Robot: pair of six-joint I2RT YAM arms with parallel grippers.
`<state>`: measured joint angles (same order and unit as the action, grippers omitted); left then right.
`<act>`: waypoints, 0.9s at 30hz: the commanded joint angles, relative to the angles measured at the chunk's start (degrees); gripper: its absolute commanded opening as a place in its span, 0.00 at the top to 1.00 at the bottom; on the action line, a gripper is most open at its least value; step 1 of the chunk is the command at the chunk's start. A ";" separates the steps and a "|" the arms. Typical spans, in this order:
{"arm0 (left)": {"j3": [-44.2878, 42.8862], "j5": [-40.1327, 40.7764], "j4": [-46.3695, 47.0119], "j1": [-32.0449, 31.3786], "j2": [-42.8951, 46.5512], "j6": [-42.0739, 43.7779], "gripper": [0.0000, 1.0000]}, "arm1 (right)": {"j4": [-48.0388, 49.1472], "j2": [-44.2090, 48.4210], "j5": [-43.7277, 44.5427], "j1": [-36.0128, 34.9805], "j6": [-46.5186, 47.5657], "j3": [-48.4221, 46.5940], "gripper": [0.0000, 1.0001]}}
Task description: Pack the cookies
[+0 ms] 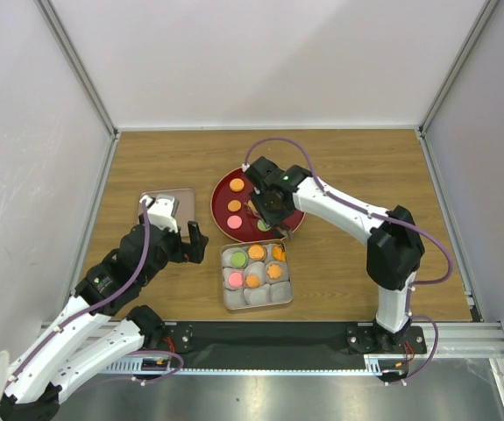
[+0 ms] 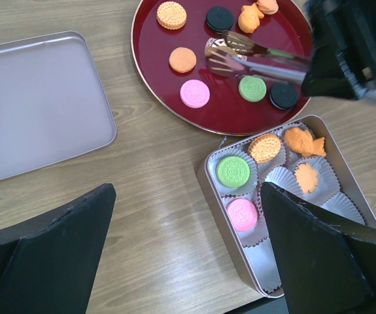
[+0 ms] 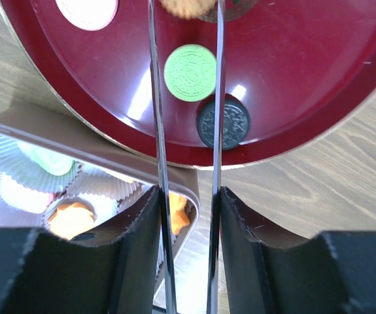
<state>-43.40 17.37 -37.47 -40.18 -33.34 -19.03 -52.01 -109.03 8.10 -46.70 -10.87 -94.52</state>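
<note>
Two green cookies, two black cookies, one plate, one tin.

No text, brand, number or sign can be read in any view; the cookies bear pressed patterns, plainest on the green cookie and the black cookie on the plate; no letters can be made out in them.
</note>
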 commanded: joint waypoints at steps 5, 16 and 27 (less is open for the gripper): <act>-0.81 0.04 1.09 -0.42 0.21 -0.13 0.00 | -0.02 12.43 3.94 0.64 -1.08 -0.32 0.72; -0.81 0.65 0.91 -0.51 0.30 -0.31 0.00 | -4.32 25.09 -1.15 -7.26 -2.31 7.24 0.73; -0.90 0.92 0.82 -0.42 -0.06 -0.40 0.00 | -9.52 33.97 -5.46 -21.32 -8.63 14.36 0.73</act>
<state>-43.40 17.43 -37.47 -40.18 -33.36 -19.03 -60.60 -77.56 4.27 -65.95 -16.64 -80.82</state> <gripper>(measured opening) 0.996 0.404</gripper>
